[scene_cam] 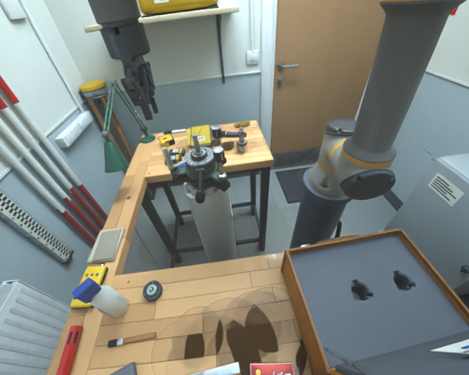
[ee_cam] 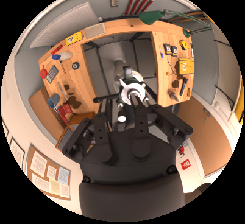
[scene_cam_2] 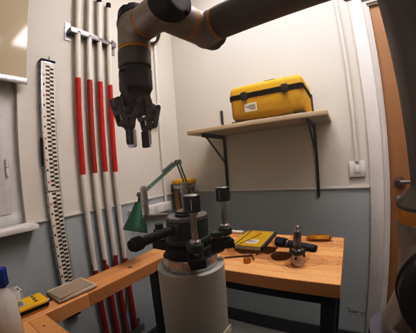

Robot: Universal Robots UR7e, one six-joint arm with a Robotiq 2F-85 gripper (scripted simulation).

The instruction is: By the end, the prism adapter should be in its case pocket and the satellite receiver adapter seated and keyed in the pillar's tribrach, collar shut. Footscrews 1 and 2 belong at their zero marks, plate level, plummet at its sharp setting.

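Note:
The green tribrach [scene_cam: 200,163] [scene_cam_2: 188,233] [ee_cam: 130,89] sits on top of the white pillar [scene_cam: 212,218] [scene_cam_2: 192,297], with an adapter seated in it and tall footscrew knobs standing around it. My gripper [scene_cam: 148,107] [scene_cam_2: 138,138] [ee_cam: 122,108] hangs well above and to the left of the tribrach, partly open and empty. A second adapter [scene_cam: 241,141] [scene_cam_2: 297,251] stands upright on the far table, apart from the tribrach. The open wooden case [scene_cam: 372,290] with grey foam and two round pockets [scene_cam: 361,290] [scene_cam: 404,280] lies on the near bench at the right.
Behind the pillar stands the small wooden table [scene_cam: 210,147] [scene_cam_2: 290,261] with a yellow notebook [scene_cam_2: 255,240], a torch and small tools. A green lamp [scene_cam: 113,155] [scene_cam_2: 136,215] leans at the left bench, red-white poles [scene_cam_2: 93,143] line the wall, and a yellow case [scene_cam_2: 271,96] sits on a shelf.

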